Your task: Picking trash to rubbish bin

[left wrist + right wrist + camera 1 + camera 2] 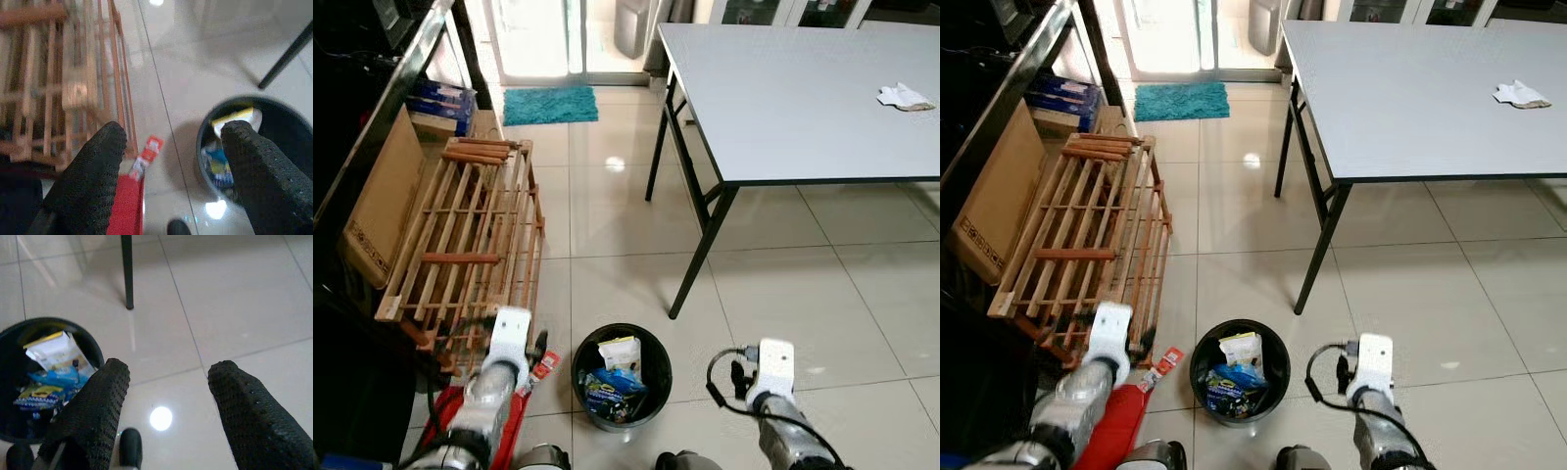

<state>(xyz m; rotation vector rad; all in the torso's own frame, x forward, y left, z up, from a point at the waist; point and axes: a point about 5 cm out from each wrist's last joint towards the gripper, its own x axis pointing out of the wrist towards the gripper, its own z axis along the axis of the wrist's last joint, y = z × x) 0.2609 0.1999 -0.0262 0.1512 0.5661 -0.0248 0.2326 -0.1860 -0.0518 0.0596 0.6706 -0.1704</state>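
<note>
Between both released tools sits the bin (622,376), probably for dropping; left tool (171,161) over a red wrapper (146,152), right tool (166,401) idle.

One bin (622,376), one table (783,88)

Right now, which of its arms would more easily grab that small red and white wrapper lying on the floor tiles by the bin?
Left, probably. The small red and white wrapper lies just beside the open left gripper, left of the round black bin; the right gripper hangs off the bin's right side.
</note>
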